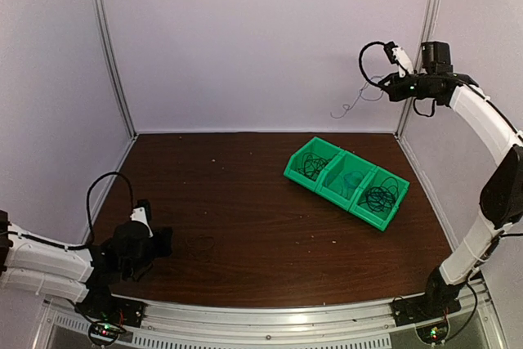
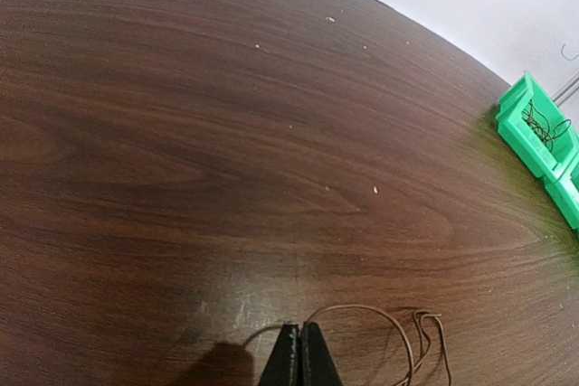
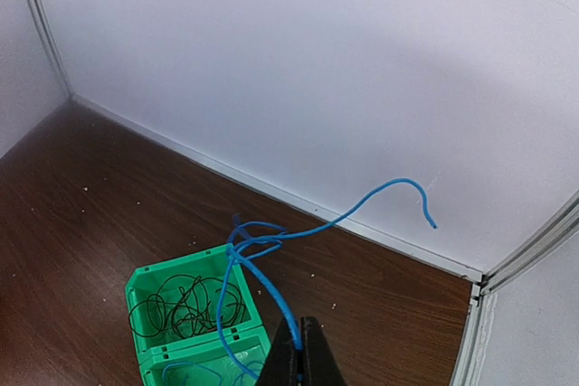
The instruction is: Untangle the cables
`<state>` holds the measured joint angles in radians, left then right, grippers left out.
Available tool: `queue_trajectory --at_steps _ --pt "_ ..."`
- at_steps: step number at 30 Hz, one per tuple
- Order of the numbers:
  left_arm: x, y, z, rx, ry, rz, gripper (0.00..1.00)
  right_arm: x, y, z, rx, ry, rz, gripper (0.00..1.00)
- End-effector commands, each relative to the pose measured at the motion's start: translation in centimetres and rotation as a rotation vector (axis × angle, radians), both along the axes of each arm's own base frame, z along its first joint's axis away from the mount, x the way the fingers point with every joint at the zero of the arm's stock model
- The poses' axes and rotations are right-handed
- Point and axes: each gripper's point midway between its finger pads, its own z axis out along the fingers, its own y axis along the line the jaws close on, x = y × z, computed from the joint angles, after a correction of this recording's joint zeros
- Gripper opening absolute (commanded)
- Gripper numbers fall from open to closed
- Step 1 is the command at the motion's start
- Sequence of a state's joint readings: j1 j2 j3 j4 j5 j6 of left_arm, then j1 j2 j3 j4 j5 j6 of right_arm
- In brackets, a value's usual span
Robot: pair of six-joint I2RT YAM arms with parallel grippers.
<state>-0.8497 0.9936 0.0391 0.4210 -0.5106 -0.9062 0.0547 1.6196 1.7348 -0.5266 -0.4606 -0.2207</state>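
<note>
The right fingers (image 3: 301, 332), raised high above the green bin (image 3: 181, 346), are closed on a blue cable (image 3: 357, 205). Its knotted loops hang over the bin, one strand dropping toward the middle compartment and a free end curling toward the back wall, while black cables (image 1: 379, 197) lie coiled in the bin's two end compartments. Well left of the bin, low over the tabletop (image 2: 226, 133), the left fingers (image 2: 300, 336) are pressed together with a thin dark cable (image 2: 403, 336) looping from their tips; I cannot tell whether they pinch it.
</note>
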Motion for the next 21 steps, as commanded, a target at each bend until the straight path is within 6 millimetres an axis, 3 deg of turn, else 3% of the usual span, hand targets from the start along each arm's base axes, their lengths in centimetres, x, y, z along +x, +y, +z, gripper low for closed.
queue_trajectory --at_steps 1,10,17,21 --pt "1.0 -1.5 1.9 -0.048 -0.059 -0.035 0.00 -0.8 1.0 -1.0 0.021 0.022 0.049 0.00" --pt "1.2 -2.1 1.8 -0.035 -0.058 -0.049 0.00 -2.3 2.1 -5.9 0.040 0.115 0.109 0.00" --pt "1.4 -2.2 1.8 -0.028 -0.057 -0.051 0.00 -4.3 2.7 -6.7 0.053 0.121 0.140 0.00" --pt "1.4 -2.4 1.7 -0.029 -0.055 -0.056 0.00 -4.6 2.8 -8.3 0.054 0.149 0.142 0.00"
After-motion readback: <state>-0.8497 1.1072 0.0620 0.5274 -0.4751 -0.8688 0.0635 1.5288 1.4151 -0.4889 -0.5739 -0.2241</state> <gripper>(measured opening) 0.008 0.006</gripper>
